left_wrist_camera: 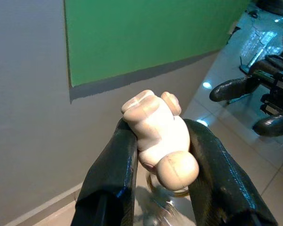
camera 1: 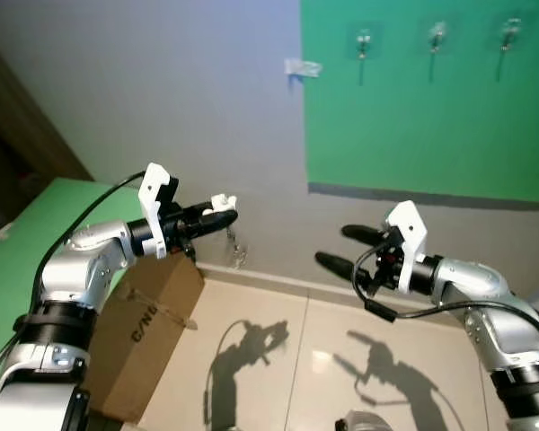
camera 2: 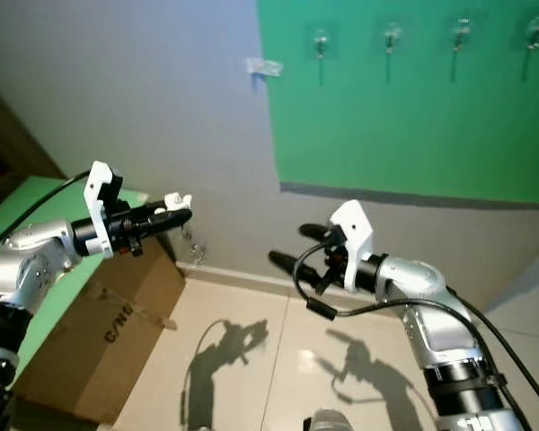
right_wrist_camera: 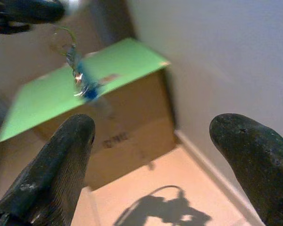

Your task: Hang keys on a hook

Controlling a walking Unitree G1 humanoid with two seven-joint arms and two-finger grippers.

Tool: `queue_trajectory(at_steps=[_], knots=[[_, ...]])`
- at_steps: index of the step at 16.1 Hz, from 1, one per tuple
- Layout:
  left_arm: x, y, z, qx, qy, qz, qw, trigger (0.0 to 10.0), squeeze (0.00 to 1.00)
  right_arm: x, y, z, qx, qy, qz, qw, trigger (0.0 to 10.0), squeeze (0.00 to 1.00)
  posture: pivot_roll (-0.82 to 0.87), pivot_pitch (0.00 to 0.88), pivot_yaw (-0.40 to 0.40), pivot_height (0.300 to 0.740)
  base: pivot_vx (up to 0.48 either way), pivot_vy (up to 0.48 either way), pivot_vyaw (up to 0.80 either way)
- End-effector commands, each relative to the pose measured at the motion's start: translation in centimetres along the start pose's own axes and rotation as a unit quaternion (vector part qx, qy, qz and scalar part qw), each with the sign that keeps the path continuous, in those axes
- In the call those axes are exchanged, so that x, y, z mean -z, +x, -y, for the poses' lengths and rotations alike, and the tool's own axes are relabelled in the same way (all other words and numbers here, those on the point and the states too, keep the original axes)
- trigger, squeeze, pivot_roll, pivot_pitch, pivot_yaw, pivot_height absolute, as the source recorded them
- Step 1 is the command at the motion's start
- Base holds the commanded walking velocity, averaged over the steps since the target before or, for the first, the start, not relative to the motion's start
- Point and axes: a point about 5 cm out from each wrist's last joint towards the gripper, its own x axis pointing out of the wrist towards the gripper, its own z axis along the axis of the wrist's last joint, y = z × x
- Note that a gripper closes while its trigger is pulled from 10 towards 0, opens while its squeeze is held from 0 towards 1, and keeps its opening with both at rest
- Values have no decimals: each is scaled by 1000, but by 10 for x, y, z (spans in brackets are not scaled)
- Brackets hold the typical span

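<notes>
Now the left gripper (camera 1: 223, 210) is clamped on the keys' (camera 1: 237, 251) white charm (left_wrist_camera: 156, 133), carrying them; next, raise them to a hook (camera 1: 364, 41) well above. Right gripper (camera 1: 340, 248) is moving, fingers apart.

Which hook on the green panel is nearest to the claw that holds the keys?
The leftmost hook: it hangs closest to the panel's left edge, on the side of the left claw gripping the keys.

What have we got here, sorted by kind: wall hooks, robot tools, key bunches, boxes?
Metal hooks on the green panel: 4
White fitting on the grey wall: 1
Tools: 2, the left tool and the right tool
Key bunch: 1
Cardboard box: 1
Total: 9
</notes>
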Motion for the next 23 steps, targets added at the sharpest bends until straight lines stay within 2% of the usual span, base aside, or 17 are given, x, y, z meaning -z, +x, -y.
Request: queue_trajectory(at_steps=[1, 3, 4, 8, 15, 19, 20, 21, 22, 23], knots=[[-8, -2, 0, 7, 13, -2, 1000, 0, 0, -7, 3, -5, -27, -5, 2, 1000, 10000, 0, -280, 0, 148, 740, 0, 0, 0], [-12, -1, 3, 21, 11, 5, 1000, 0, 0, -14, 6, -8, -42, -2, 8, 999, 10000, 0, -280, 0, 148, 740, 0, 0, 0], [-16, 2, 8, 40, 11, 8, 999, 0, 0, -25, 11, -17, -76, 11, 25, 997, 10000, 0, -280, 0, 152, 740, 0, 0, 0], [-23, 7, 9, 51, 20, 6, 998, 0, 0, -42, 19, -28, -116, 10, 39, 992, 10000, 0, -279, 0, 162, 740, 0, 0, 0], [-42, 18, 12, 75, 35, 22, 996, 0, 0, -61, 38, -42, -139, 12, 60, 988, 10000, 0, -286, 0, 175, 740, 0, 0, 0], [-47, 19, 9, 53, 30, 44, 997, 0, 0, -59, 41, -39, -121, 12, 61, 991, 10000, 0, -284, 0, 176, 740, 0, 0, 0], [-49, 20, 6, 22, 62, 51, 997, 0, 0, -57, 40, -38, -117, 14, 59, 991, 10000, 0, -284, 0, 175, 740, 0, 0, 0], [-51, 22, 3, -16, 124, 47, 991, 0, 0, -56, 40, -38, -114, 15, 57, 992, 10000, 0, -285, 0, 175, 740, 0, 0, 0], [-54, 23, 0, -64, 213, 24, 975, 0, 0, -54, 39, -37, -113, 15, 54, 992, 10000, 0, -285, 0, 174, 740, 0, 0, 0], [-56, 24, 3, -71, 267, 14, 961, 0, 0, -52, 39, -37, -111, 15, 51, 992, 10000, 0, -284, 0, 174, 740, 0, 0, 0]])
